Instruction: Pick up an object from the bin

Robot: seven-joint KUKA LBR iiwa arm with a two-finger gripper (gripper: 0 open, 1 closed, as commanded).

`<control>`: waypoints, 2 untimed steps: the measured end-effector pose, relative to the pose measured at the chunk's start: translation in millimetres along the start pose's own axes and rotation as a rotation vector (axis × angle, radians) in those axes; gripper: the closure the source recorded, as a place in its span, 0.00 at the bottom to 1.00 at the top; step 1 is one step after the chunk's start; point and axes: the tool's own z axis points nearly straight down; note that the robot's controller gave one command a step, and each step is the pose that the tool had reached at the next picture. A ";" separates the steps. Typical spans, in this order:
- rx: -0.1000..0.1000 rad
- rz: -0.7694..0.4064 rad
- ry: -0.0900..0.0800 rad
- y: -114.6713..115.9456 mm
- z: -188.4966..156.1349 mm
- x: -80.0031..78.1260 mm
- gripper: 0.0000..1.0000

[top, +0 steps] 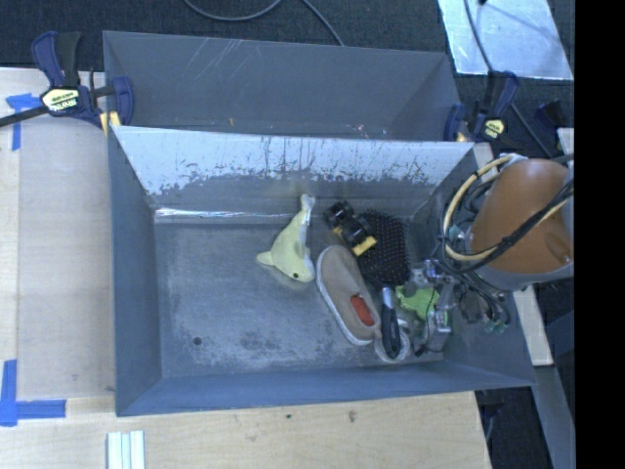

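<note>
Step in hand: I judge this as the approach, with the grasp not yet made. Nothing I can see is lifted clear of the bin [135,291] floor.
Gripper: [437,313] low in the bin's right-hand corner, against the right wall and under the arm's orange cover [522,218]. I cannot tell whether it is wide or narrow, because cables and wrist hardware hide the tip.
Nearest thing: a small bright green object [416,302] just beside the gripper on its left. I cannot say whether they touch, or what the object is.
Other neighbours: a black ribbed brush-like piece [387,247] lies up-left of it, and a grey oval object with a red patch [349,297] lies further left. A pale looped piece [391,348] curls below them, and a small black-and-yellow part [348,223] sits behind them.
Standing apart: a pale yellow-green soft toy [290,253] near mid-floor, clear of the cluster.
Next move calls for: I would confirm the opening, centre over the green object, and keep off the wall. This corner is crowded, so the brush or loop could snag.
</note>
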 end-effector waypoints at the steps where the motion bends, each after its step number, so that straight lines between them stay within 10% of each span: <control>1: 0.001 0.000 -0.009 0.2 -0.9 -2.6 1.00; 2: 0.001 -0.001 -0.009 0.3 -0.9 -2.6 1.00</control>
